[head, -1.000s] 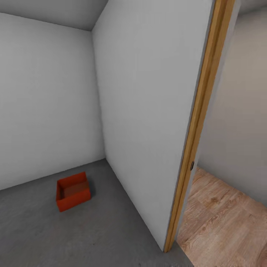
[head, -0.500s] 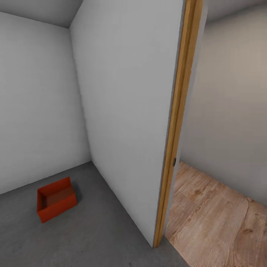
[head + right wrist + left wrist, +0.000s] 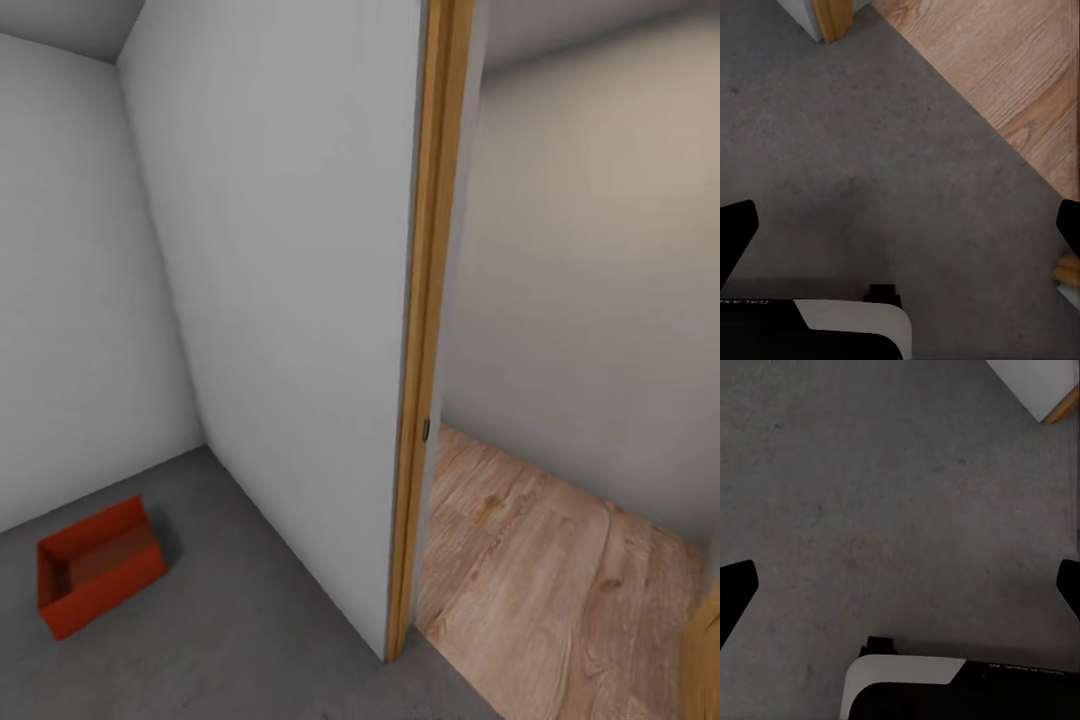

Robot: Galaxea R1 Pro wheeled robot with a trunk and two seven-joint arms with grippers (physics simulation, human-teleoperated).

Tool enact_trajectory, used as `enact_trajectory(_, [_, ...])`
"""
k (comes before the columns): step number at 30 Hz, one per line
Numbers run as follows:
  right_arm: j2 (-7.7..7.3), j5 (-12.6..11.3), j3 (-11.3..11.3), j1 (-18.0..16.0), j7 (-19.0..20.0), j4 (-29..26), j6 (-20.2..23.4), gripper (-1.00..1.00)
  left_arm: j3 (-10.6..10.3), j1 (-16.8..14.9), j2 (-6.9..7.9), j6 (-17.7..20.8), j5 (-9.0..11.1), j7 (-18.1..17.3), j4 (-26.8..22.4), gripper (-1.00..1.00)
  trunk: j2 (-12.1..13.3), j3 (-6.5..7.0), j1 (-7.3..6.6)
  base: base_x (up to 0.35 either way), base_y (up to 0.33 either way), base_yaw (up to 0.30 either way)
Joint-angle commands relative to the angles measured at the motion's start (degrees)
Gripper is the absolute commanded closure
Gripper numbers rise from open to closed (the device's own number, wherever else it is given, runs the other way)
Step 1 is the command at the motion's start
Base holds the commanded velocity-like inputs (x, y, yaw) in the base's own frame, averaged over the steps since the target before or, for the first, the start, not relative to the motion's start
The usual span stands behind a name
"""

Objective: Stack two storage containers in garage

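One orange-red storage container stands open-topped and empty on the dark grey concrete floor of the garage, near the corner of the pale grey walls. The second container is out of view. My left gripper hangs open over bare concrete, its dark fingers spread to the picture's edges with nothing between them. My right gripper is open too, above concrete close to where the wood planks begin.
A wall end with a wooden door frame stands straight ahead. To its right a doorway opens onto light wood plank flooring and beige walls. Another wooden edge shows at the lower right. The frame's foot lies near my right gripper.
The whole head view has swung to the right, so the container sits further left in the picture and more of the plank-floored room shows. The container itself has not moved.
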Motion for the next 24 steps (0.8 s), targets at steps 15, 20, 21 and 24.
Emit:
enact_trajectory(15, [0.01,-0.04,0.22,-0.10,-0.07,0.27,-0.37,-1.00,0.20,-0.07,0.05,-0.31,0.49,-0.43,0.24,-1.00,-0.05,-0.02,0.02,0.000,0.000,-0.277])
enact_trajectory(20, [0.01,-0.04,0.22,-0.10,-0.07,0.27,-0.37,-1.00,0.20,-0.06,0.09,-0.31,0.49,-0.43,0.24,-1.00,-0.05,-0.02,0.02,0.000,0.000,-0.277])
enact_trajectory(21, [0.01,-0.04,0.22,-0.10,-0.07,0.27,-0.37,-1.00,0.20,-0.06,0.09,-0.30,0.49,-0.43,0.24,-1.00,-0.05,-0.02,0.02,0.000,0.000,-0.277])
enact_trajectory(24, [0.01,-0.04,0.22,-0.10,-0.07,0.27,-0.37,-1.00,0.20,-0.07,0.09,-0.30,0.49,-0.43,0.24,-1.00,-0.05,-0.02,0.02,0.000,0.000,-0.277])
